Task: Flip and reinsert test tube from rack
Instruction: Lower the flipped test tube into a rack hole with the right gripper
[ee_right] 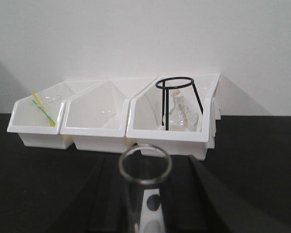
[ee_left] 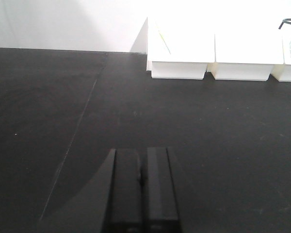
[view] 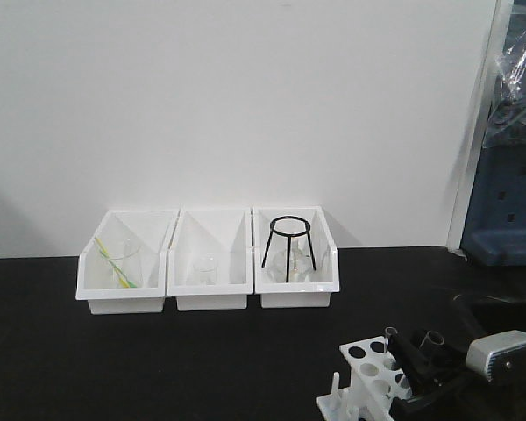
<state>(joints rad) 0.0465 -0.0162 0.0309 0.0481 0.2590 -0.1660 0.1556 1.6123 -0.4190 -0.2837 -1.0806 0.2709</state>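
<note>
- The test tube (ee_right: pixel 145 204) stands upright, open mouth up, over the rack's holes, which show through the glass.
- The rack (view: pixel 368 373) sits at the front right of the black counter (view: pixel 114 368), well apart from the bins.
- The right tool (ee_right: pixel 145 174) grips the test tube, one dark finger pressed to each side.
- The left tool (ee_left: pixel 143 153) is closed, fingers together, above bare counter.
- Three white bins (view: pixel 208 298) line the back wall; the right one holds a black wire tripod (view: pixel 287 259).
</note>
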